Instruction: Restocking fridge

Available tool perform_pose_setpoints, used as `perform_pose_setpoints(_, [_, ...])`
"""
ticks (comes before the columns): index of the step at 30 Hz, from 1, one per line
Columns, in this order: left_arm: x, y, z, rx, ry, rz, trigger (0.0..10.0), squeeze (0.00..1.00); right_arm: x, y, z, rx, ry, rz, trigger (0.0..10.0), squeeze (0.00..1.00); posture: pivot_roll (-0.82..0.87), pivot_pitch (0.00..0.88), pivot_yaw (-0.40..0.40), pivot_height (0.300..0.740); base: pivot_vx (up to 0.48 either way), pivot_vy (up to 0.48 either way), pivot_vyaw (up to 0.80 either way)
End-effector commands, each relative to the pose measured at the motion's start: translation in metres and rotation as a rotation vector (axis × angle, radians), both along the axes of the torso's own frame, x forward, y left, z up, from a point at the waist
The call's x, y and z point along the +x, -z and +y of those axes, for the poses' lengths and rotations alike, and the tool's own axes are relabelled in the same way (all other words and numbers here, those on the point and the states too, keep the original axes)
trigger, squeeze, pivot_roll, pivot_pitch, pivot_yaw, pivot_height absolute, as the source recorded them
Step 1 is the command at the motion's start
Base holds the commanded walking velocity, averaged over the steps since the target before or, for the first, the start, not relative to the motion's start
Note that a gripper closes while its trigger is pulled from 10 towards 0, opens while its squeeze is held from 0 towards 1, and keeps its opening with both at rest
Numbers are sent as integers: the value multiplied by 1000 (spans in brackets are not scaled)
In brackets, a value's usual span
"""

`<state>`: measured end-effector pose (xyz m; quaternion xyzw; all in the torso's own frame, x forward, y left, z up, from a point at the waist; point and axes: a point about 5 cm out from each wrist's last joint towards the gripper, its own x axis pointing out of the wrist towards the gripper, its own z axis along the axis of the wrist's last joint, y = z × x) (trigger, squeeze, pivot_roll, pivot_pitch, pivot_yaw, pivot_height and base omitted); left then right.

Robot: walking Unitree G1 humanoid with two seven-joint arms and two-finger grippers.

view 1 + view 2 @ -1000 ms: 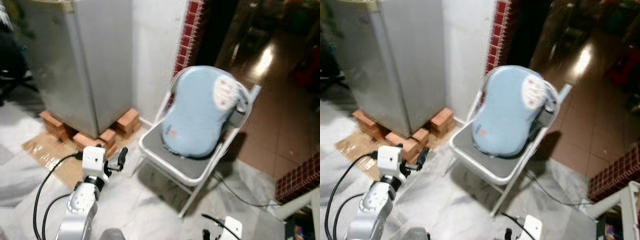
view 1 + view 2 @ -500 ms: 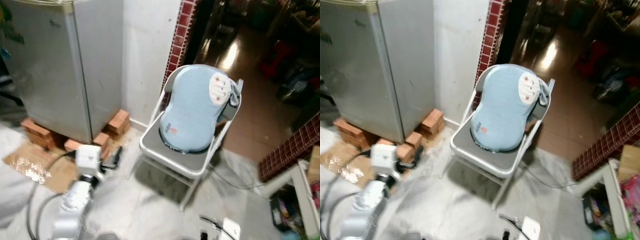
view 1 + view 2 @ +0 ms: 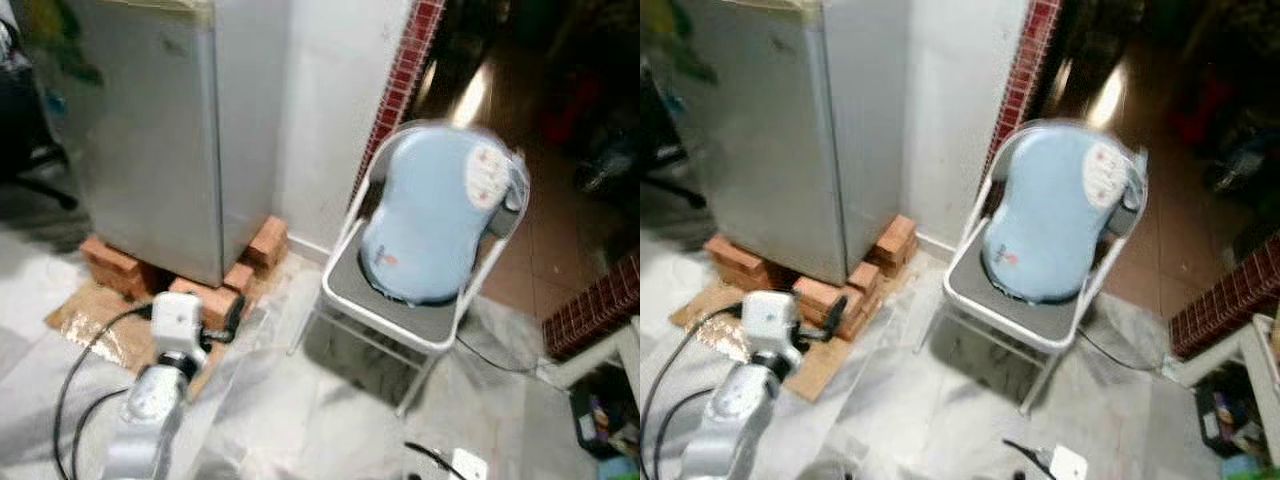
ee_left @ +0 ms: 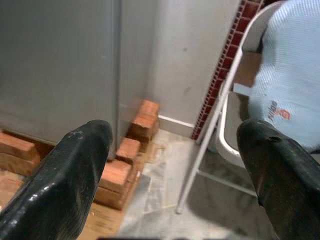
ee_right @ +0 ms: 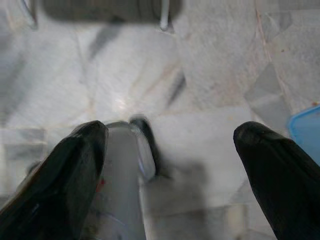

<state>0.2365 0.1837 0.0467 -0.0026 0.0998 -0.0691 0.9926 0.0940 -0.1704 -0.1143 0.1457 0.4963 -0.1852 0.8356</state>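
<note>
Left wrist view: left gripper [image 4: 172, 165] spread; blue cushion [image 4: 290, 75] logo unreadable. Right gripper [image 5: 170, 160] spread.

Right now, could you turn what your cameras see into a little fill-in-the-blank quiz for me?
1. The grey fridge stands raised on red ____.
2. The pale blue cushion rests on the seat of a folding ____.
3. The fridge's door is ____.
4. The left pincer has its fingers spread ____, holding nothing.

Missing words: bricks; chair; closed; open
</note>
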Motion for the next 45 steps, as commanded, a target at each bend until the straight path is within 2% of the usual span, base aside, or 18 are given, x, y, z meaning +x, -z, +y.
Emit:
perform_pose_setpoints(1, [3, -1, -15, -21, 39, -7, 10000, 0, 222, -154, 32, -121, -660, -884, 10000, 0, 64, 0, -121, 740, 0, 480, 0])
perform_pose_setpoints(19, [4, 0, -16, -49, 53, 14, 10000, 0, 223, -155, 32, -120, -658, -881, 10000, 0, 64, 0, -123, 740, 0, 480, 0])
perform_pose_setpoints(27, [9, -2, -8, -42, 34, 9, 10000, 0, 223, -154, 31, -118, -653, -879, 10000, 0, 59, 0, -125, 740, 0, 480, 0])
perform_pose_setpoints(34, [8, -1, -6, -43, 25, 16, 10000, 0, 223, -156, 29, -104, -615, -900, 10000, 0, 59, 0, -125, 740, 0, 480, 0])
perform_pose_setpoints(38, [8, 0, -6, -45, 24, 19, 10000, 0, 227, -164, 34, -62, -572, -944, 10000, 0, 63, 0, -121, 740, 0, 480, 0])
perform_pose_setpoints(42, [9, 0, -6, -48, 21, 20, 10000, 0, 233, -175, 46, -39, -578, -992, 10000, 0, 62, 0, -119, 740, 0, 480, 0])
perform_pose_setpoints(45, [9, 0, -7, -49, 20, 19, 10000, 0, 234, -176, 47, -40, -583, -995, 10000, 0, 63, 0, -121, 740, 0, 480, 0])
